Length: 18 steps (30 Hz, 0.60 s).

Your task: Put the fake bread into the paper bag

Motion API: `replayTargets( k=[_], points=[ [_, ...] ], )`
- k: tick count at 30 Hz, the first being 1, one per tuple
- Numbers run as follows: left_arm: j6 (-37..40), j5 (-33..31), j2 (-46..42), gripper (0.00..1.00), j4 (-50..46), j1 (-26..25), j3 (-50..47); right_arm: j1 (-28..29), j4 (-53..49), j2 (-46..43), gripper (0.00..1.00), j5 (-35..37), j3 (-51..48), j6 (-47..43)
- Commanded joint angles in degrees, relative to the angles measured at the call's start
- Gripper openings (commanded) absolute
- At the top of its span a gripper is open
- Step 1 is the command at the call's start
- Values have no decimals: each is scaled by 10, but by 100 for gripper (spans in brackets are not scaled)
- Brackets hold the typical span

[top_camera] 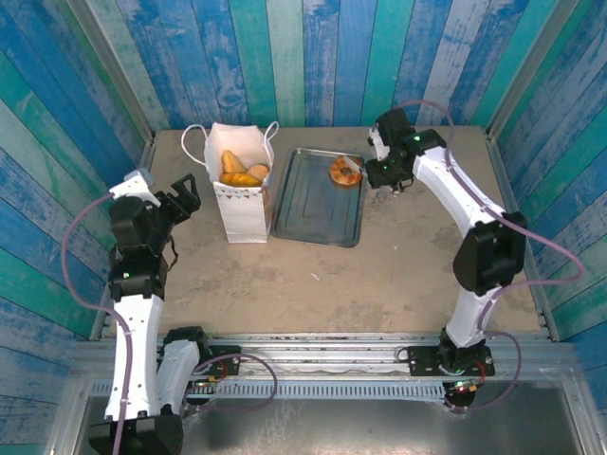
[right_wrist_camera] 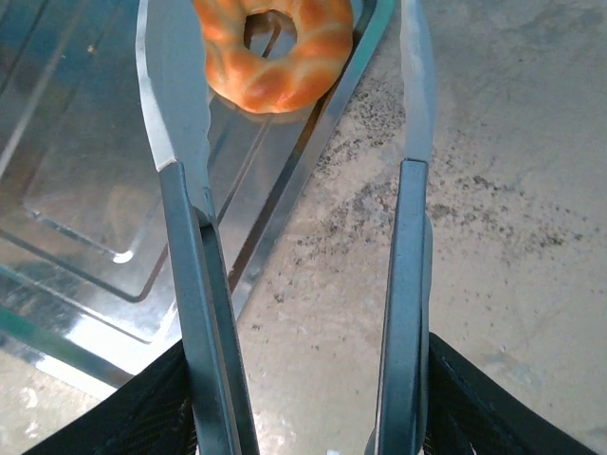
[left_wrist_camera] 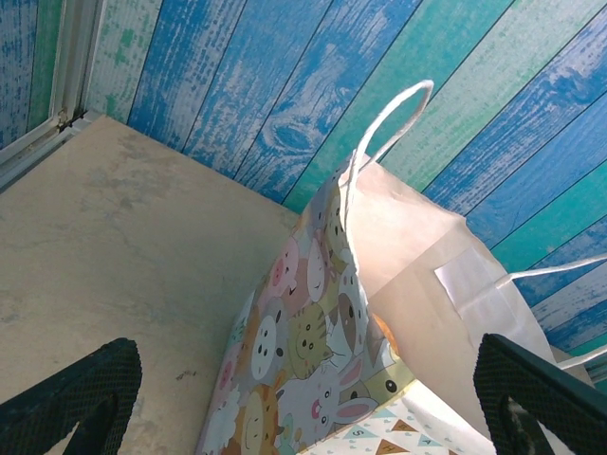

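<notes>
The white paper bag [top_camera: 242,204] stands upright left of the tray with its mouth open. Golden-brown pastries [top_camera: 243,170] lie inside it. In the left wrist view the bag [left_wrist_camera: 379,237] shows a cartoon-animal band and a cord handle [left_wrist_camera: 384,123]. My left gripper [top_camera: 188,197] is open just left of the bag, its black fingers [left_wrist_camera: 71,398] apart and empty. A ring doughnut [top_camera: 345,172] rests in the tray's far right corner. My right gripper [top_camera: 363,171] is open; its long metal fingers [right_wrist_camera: 175,104] hang above and just right of the doughnut [right_wrist_camera: 275,52].
The grey metal tray [top_camera: 313,213] lies in the middle of the tan table, its rim [right_wrist_camera: 294,190] running under the right gripper. Blue and green plank walls close in the back and sides. Bare tabletop [top_camera: 379,275] lies in front of the tray and bag.
</notes>
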Motion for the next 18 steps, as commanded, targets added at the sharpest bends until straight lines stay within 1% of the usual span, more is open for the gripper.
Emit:
replayTargets(
  k=[1,9,18],
  points=[
    [9,-3,4,94,9,0,-4,-4,-12,35,58,12,42,-25],
    [12,-6,10,94,6,0,-1,-18,-23,113,53,15,108,-23],
    [13,-9,18,94,5,0,1,-22,-37,155,49,2,144,-32]
  ],
)
